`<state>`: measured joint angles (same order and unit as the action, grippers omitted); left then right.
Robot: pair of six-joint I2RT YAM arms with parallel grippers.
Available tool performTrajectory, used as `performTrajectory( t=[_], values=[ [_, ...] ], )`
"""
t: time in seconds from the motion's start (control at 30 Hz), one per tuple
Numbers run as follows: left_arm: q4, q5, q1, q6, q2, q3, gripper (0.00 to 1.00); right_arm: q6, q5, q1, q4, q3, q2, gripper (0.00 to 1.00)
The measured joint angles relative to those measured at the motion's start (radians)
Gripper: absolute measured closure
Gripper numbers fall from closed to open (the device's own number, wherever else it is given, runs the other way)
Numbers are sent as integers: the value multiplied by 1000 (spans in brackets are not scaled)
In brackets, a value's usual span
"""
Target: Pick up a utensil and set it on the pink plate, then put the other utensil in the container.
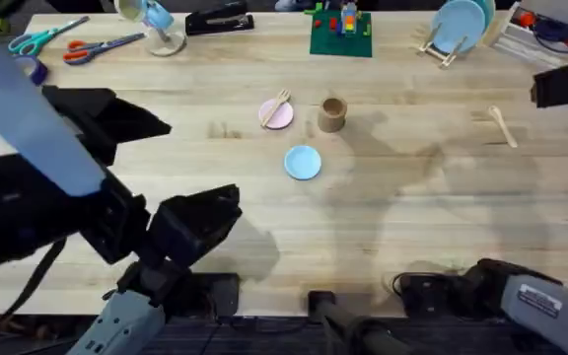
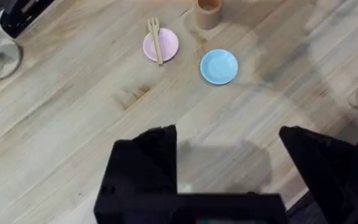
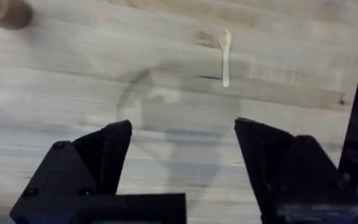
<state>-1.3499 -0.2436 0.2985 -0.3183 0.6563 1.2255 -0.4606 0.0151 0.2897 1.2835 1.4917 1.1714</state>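
The fork (image 1: 276, 103) is seen lying across the pink plate (image 1: 282, 117), just beside the brown cup (image 1: 332, 114), with the blue plate (image 1: 303, 163) near them. The spoon (image 1: 502, 126) lies flat on the table (image 1: 412, 197), well apart to the right. The left gripper (image 2: 229, 168) and right gripper (image 3: 182, 155) are both held with fingers spread apart above bare wood, nothing between them.

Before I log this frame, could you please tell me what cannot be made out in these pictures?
- Inside of the brown cup: hidden by its own wall in the overhead view, and its top is cut off by the edge in the left wrist view.
- Right tool: overhead, the arm is cut off by the right edge.
- Fork on the pink plate: tines too small to count.
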Motion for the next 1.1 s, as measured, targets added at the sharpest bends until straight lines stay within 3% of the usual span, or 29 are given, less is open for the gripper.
performTrajectory(
  t=[0.23, 0.7, 1.1],
  values=[
    [0, 0, 0, 0, 0, 0, 8, -64, 0, 82, -14, 2, 134, 7],
    [0, 0, 0, 0, 0, 0, 8, -113, 0, 111, -131, 2, 401, 6],
    [0, 0, 0, 0, 0, 0, 8, -116, 0, 216, -150, 2, 587, 7]
  ],
)
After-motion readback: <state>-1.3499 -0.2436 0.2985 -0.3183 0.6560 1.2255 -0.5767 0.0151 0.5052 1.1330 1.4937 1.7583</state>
